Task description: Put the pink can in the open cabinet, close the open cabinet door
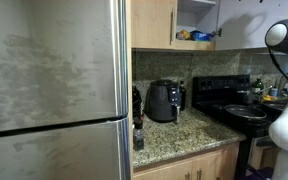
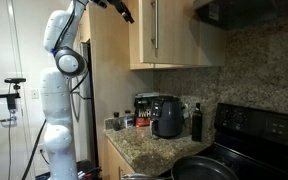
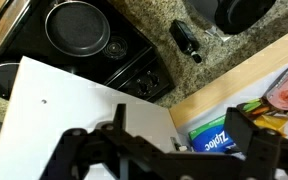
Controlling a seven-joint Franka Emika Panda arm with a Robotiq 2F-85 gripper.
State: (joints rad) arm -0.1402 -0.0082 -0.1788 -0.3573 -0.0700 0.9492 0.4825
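Note:
My gripper (image 3: 182,125) hangs high in front of the open cabinet (image 1: 196,12), jaws wide apart with nothing between them. In an exterior view it is at the top, left of the cabinet door (image 2: 174,35). This door stands swung out, its metal bar handle (image 2: 152,25) facing the camera. In the wrist view the door's white inner face (image 3: 74,110) lies under my left finger. A pinkish-red rounded thing, seemingly the pink can (image 3: 284,92), sits inside the cabinet at the right edge, beside a blue Ziploc box (image 3: 212,133).
A black air fryer (image 1: 162,100) and a dark bottle (image 2: 196,122) stand on the granite counter (image 1: 174,135). The black stove (image 3: 79,30) lies below the cabinet. The steel fridge (image 1: 54,90) fills the left side. Small jars (image 2: 124,121) stand by the counter end.

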